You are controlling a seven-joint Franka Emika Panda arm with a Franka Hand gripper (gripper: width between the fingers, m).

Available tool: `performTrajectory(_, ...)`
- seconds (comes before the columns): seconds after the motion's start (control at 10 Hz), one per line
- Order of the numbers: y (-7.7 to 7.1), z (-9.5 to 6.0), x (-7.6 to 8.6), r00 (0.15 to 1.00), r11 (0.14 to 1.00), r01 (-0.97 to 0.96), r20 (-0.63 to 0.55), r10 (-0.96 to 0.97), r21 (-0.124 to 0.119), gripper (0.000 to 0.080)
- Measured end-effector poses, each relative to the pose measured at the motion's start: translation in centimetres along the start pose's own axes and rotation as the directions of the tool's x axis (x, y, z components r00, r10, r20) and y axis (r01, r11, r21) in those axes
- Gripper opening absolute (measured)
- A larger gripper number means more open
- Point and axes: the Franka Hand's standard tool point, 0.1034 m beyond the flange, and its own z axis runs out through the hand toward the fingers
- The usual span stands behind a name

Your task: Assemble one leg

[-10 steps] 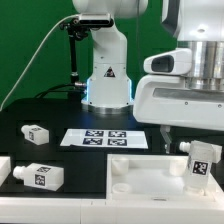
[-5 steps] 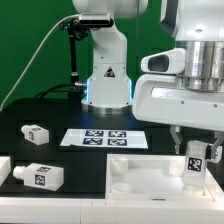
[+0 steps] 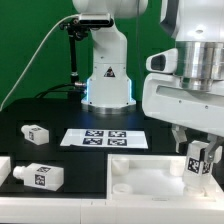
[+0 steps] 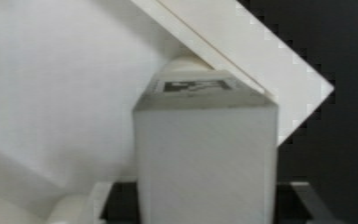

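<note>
My gripper [image 3: 198, 152] is shut on a white leg [image 3: 197, 164] with a black-and-white tag, and holds it upright over the corner of the large white tabletop [image 3: 150, 180] on the exterior view's right. In the wrist view the leg [image 4: 202, 140] fills the middle between my fingers [image 4: 302, 203], with the tabletop's corner [image 4: 60, 90] behind it. Whether the leg touches the tabletop is hidden. Two more tagged legs lie on the black table at the exterior view's left, one further back [image 3: 36, 133] and one at the front [image 3: 42, 177].
The marker board [image 3: 105, 138] lies flat in the middle of the table. Another white part [image 3: 4, 168] shows at the left edge. The robot base [image 3: 107, 85] stands at the back, before a green backdrop.
My gripper has shifted slightly with the leg. The leg has stayed nearly upright over the tabletop corner.
</note>
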Motion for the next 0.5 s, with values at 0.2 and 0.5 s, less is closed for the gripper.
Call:
performTrajectory(0.2,0.22,0.06,0.47,0.976,0.976,-0.217,0.001,0.217,0.0,0.0284)
performTrajectory(0.5,0.74,0.33,0.64,0.825,0.823,-0.566,0.044,0.564,0.051,0.0284)
